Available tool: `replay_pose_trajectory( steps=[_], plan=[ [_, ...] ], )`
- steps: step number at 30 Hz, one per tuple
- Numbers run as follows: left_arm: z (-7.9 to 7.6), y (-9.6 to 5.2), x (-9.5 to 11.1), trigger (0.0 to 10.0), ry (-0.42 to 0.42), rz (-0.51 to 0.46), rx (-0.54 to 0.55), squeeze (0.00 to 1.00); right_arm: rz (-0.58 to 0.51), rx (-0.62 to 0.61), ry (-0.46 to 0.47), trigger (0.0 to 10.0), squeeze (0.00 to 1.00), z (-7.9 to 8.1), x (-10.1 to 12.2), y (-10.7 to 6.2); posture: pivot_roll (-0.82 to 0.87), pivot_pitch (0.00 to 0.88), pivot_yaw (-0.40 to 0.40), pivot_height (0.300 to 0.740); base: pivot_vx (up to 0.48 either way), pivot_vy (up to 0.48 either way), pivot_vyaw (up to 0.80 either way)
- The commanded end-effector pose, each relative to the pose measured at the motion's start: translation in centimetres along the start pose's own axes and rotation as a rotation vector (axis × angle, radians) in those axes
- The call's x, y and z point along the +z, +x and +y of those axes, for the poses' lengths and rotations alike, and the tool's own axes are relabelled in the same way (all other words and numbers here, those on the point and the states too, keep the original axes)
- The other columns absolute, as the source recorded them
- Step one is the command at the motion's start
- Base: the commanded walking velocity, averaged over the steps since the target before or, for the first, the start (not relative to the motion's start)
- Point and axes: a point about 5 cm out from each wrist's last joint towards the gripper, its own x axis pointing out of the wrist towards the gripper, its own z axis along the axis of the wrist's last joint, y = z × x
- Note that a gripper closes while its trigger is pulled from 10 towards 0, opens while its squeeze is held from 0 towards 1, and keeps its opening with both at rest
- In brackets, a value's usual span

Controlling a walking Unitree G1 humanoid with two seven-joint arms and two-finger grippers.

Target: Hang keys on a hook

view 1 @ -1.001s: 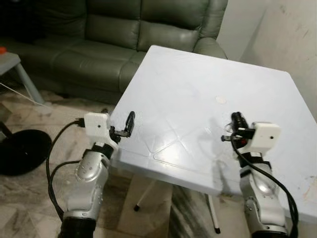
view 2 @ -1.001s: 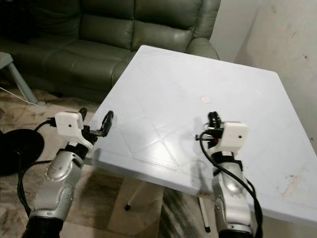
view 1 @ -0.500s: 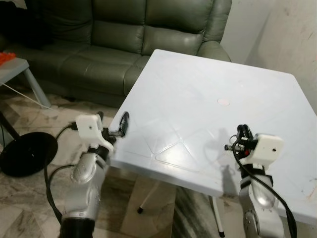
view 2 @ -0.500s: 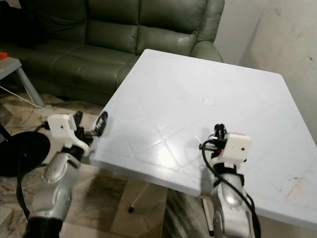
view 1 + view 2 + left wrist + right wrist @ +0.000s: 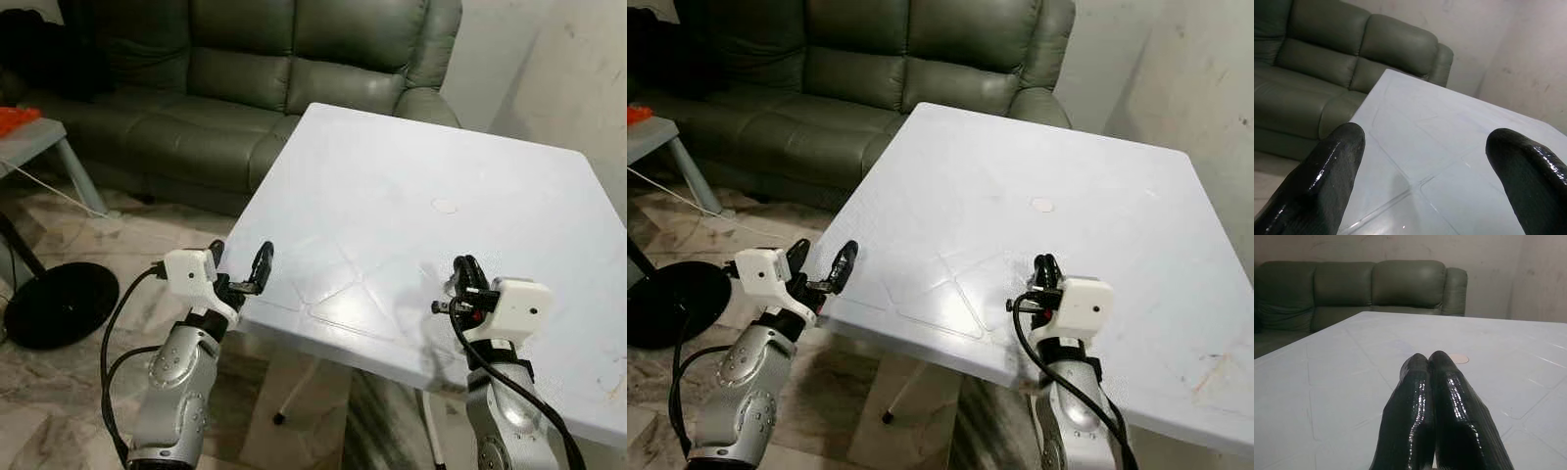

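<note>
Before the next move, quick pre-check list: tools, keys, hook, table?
1. Left tool open, at the table's near-left edge: ok.
2. Right tool shut, over the table, something small and shiny seen in it: ok.
3. Keys located: ok, likely seen in the right tool.
4. Hook located: not ok, none seen.
5. Table top free of clutter: ok, just a small round disc.
6. Sofa beyond the table, apart from both arms: ok.

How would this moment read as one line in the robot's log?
left gripper: open, table corner | right gripper: shut, above white table | sofa behind
</note>
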Motion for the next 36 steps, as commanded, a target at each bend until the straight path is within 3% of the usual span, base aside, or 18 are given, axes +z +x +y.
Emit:
replay_pose_trajectory(
  steps=[1,12,25,36],
  plan=[
    [-0.1,0.6,0.5,10.0,0.014,-0.007,-0.019,0.00,-0.009,0.006,-0.020,10.0,0.00,0.2,0.5,0.4,-0.02,0.013,-0.066,0.740,0.000,0.000,0.00],
    [0.8,1.8,1.2,10.0,0.079,-0.022,-0.039,0.00,0.010,0.054,-0.071,10.0,0.00,1.0,0.4,0.9,-0.02,0.003,-0.066,0.740,0.000,0.000,0.00],
    [0.6,2.3,0.9,10.0,0.037,-0.027,-0.011,0.00,0.020,0.060,-0.063,10.0,0.00,1.3,0.3,1.2,-0.02,0.000,-0.068,0.740,0.000,0.000,0.00],
    [0.7,2.5,0.8,10.0,0.045,-0.013,0.001,0.00,0.037,0.070,-0.055,10.0,0.00,1.4,0.2,1.3,-0.02,0.000,-0.071,0.740,0.000,0.378,-0.79]
  ],
)
